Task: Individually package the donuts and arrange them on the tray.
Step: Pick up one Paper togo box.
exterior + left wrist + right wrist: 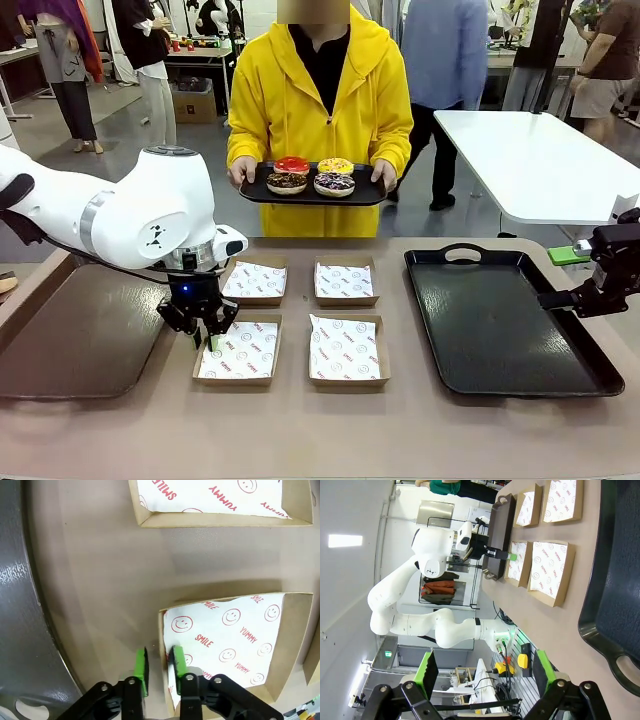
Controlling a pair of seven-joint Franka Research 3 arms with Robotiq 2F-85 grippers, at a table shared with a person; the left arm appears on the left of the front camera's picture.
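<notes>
Left gripper (157, 664) closing on near-left box (225, 645) wall edge; right gripper (485, 670) released, jaws wide, at tray (500, 320) right rim.

**Legible markings, left wrist view**

1. The white paper liner (230, 640) of the near box (296, 645) carries the words "SMILE" and "YUMMY" in red capitals. Each word is repeated at differing angles across the sheet.
2. The same liner has red outline smiley-face signs set between the words.
3. The second liner (215, 497), in the far box (215, 521) at the picture's top edge, carries the same "SMILE", "YUMMY" and smiley faces. Here they read at a slant and are partly cut off.

**Front view and right wrist view**

The red print on the box liners is too small to read.
</notes>
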